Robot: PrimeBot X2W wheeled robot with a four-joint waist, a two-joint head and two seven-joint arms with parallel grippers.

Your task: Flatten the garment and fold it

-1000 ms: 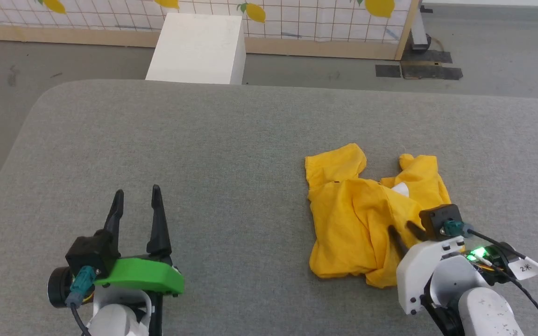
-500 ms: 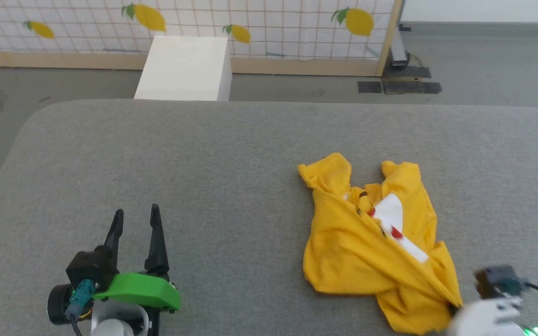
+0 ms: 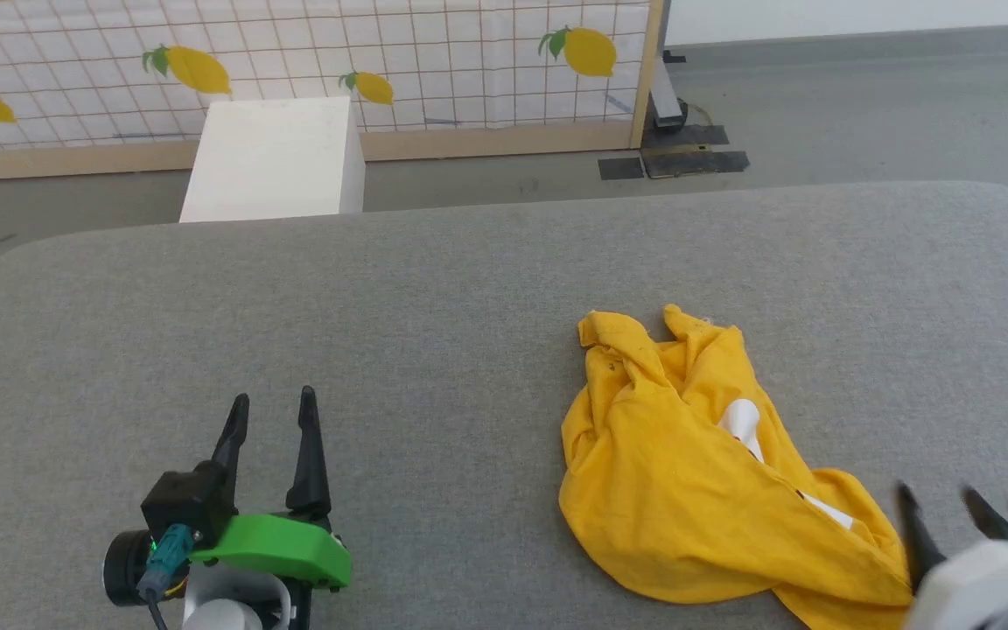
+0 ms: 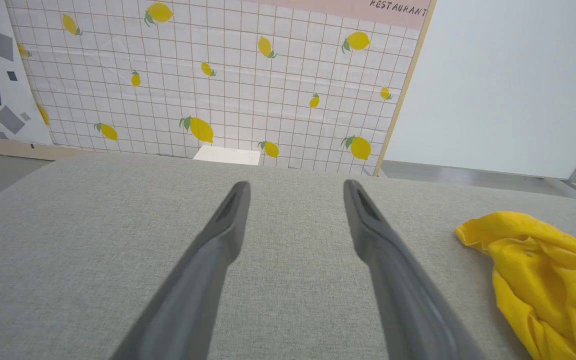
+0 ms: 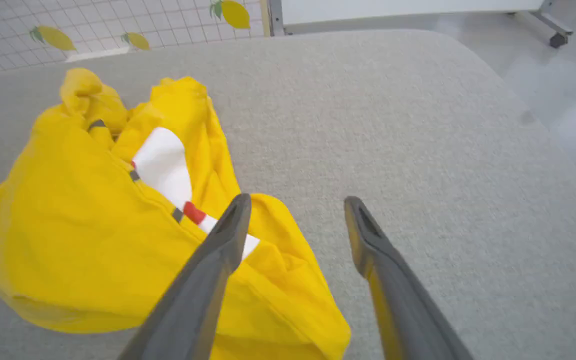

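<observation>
The garment lies crumpled on the right half of the grey table, white print showing in a fold; it is not flattened. The right gripper is at its near right edge, fingers apart, nothing between them. Whether it touches the cloth cannot be told. The left gripper sits well apart from the garment, fingers spread and empty.

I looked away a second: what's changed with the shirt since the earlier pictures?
The right end effector had gripped the shirt and dragged it toward the robot; it has now let go and stands open at its near corner. The shirt stays crumpled. The left end effector stayed open and idle.
</observation>
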